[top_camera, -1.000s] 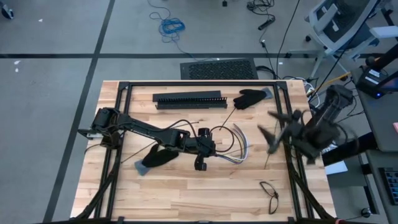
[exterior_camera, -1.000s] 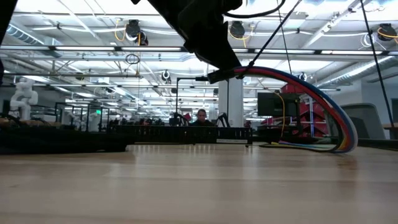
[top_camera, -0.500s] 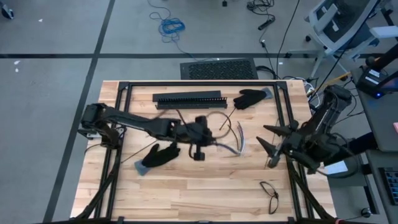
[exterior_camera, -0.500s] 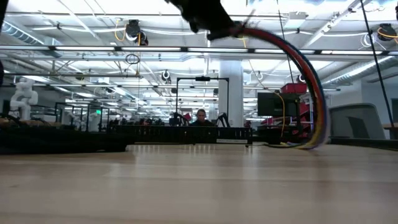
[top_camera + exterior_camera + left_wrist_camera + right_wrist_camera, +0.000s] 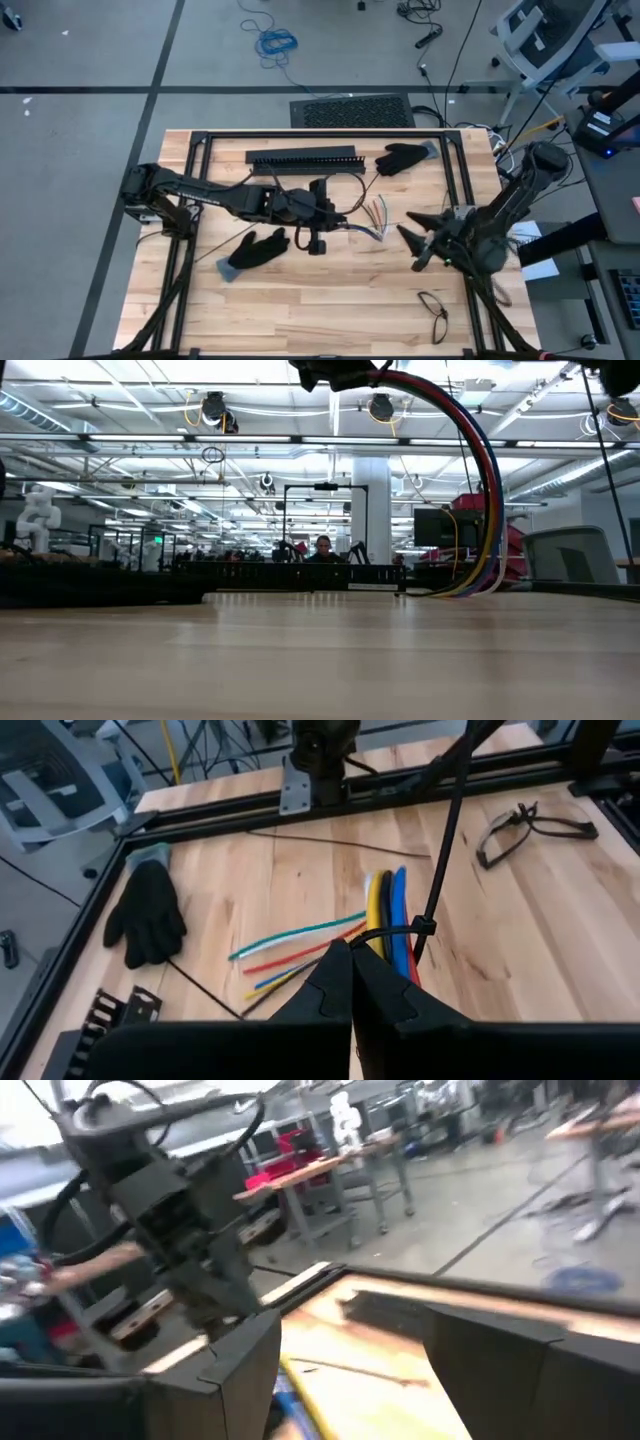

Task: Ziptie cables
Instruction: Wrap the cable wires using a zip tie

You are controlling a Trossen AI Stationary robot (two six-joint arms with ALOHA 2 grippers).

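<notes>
Cables (image 5: 368, 222) hang in a bundle from the left gripper (image 5: 330, 217), which is closed on them above the middle of the table (image 5: 330, 300). In the left wrist view the yellow, blue and red strands (image 5: 388, 915) run side by side past the closed fingers (image 5: 345, 995), bound by a thin black tie (image 5: 400, 930); loose green, red, yellow and blue ends fan out on the wood toward the glove beyond. From table height the bundle (image 5: 480, 470) arcs down from the gripper to touch the table.

Slotted bar (image 5: 305, 160) lies toward the far edge, beyond the left gripper. One black glove (image 5: 402, 157) lies just beside the bar's right end; a second glove (image 5: 258, 250) lies on the near side of the left arm. Glasses (image 5: 433, 312) lie near the front right corner.

Right gripper (image 5: 415, 240) hovers right of the cables, apart from them, its jaws spread and holding nothing.
</notes>
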